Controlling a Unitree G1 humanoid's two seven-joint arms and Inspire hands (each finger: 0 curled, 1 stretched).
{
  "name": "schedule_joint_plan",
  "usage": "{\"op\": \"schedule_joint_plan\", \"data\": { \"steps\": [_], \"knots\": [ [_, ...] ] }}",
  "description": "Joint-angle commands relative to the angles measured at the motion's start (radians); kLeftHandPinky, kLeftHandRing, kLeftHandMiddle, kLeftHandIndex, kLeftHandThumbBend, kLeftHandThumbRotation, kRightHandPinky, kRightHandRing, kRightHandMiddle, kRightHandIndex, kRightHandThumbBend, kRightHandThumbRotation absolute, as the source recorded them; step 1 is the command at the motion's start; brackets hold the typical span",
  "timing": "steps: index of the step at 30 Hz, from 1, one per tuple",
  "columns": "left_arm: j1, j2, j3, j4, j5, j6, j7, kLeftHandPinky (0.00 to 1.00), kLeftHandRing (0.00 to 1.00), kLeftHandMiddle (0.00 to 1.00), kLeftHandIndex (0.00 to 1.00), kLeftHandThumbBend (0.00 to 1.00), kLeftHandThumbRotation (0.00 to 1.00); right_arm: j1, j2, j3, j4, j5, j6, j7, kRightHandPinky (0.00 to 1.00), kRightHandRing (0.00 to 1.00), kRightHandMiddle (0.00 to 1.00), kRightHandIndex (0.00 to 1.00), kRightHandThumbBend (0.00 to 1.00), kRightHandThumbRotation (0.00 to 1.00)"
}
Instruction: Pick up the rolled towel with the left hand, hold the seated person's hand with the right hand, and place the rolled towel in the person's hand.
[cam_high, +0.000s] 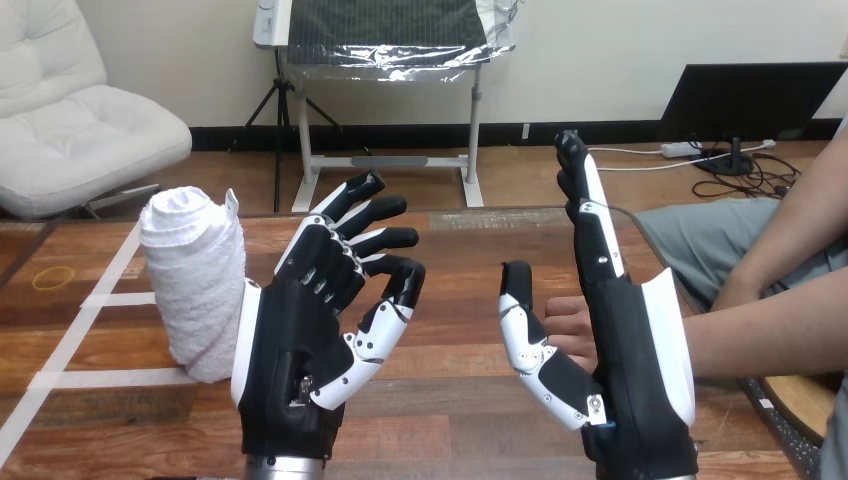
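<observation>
The left hand, in the lower left of centre, is released. Its fingers are spread and only loosely bent, its palm faces the middle of the frame, and it grasps nothing. Its back edge sits just beside the rolled towel, which is at the left of the frame on the wooden surface. The towel's long side runs up the frame. Whether hand and towel touch I cannot tell.

The right hand, in the lower right of centre, is also released, with fingers straight and pointing up the frame and the thumb held out to the left. The person's hand shows in the gap between that thumb and the palm, with the forearm coming in from the right edge. Nothing is curled round it, and I cannot tell whether there is contact.

My judgement is that neither grasp is made yet, and both carry risks:
- **Towel:** the left palm faces away from the towel, so the hand must turn or come round it. A sideways brush with the back of the hand could tip or roll the towel toward the left edge. Closing on only the outer layer could loosen the roll.
- **Person's hand:** closing the right thumb before the person's hand is well seated could pinch fingertips or miss them.
</observation>
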Motion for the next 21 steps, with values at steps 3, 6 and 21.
{"op": "schedule_joint_plan", "data": {
  "steps": [3,6,21],
  "knots": [
    [0.077,-0.032,-0.023,-0.043,0.020,-0.027,0.008,0.58,0.67,0.75,0.79,0.46,0.16,-0.003,0.032,-0.007,-0.053,-0.002,-0.013,-0.001,1.00,1.00,1.00,1.00,0.00,0.00],
    [0.075,-0.028,-0.022,-0.038,0.025,-0.034,0.008,0.58,0.67,0.75,0.79,0.47,0.16,-0.004,0.030,-0.007,-0.055,0.011,-0.015,0.006,1.00,1.00,1.00,1.00,0.00,0.00],
    [0.071,-0.033,-0.010,-0.036,0.043,-0.045,0.026,0.58,0.67,0.75,0.79,0.51,0.14,-0.015,0.028,-0.015,-0.047,-0.004,-0.020,0.006,1.00,1.00,1.00,1.00,0.00,0.00]
  ]
}}
